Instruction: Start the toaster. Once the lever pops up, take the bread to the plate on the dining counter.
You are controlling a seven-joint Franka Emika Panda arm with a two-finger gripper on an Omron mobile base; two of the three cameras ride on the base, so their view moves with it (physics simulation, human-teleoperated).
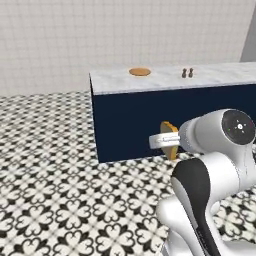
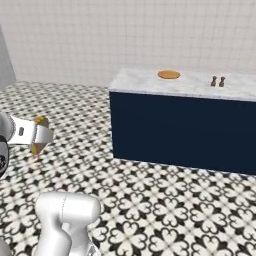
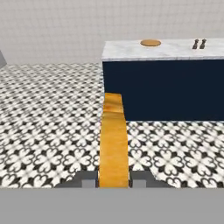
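Bread [image 1: 170,139] in the left base view stands on edge between the fingers of the gripper [image 1: 167,140], carried over the patterned floor short of the dining counter [image 1: 165,80], with the plate [image 1: 139,72] far beyond the fingertips on the counter's top. From the right base view the slice [image 2: 39,135] pokes out above and below the gripper [image 2: 42,135], well apart from the counter [image 2: 185,85] and plate [image 2: 168,75]. Along the hand view the slice [image 3: 113,144] is held between the two fingers [image 3: 139,178], which are clamped on its flat faces; its long axis stands upright, across the fingers, a thin edge facing back toward the hand. Toast is likely light, stiff and brittle, so a gentle pinch on the flat faces should suit it better than its crumbly crust.
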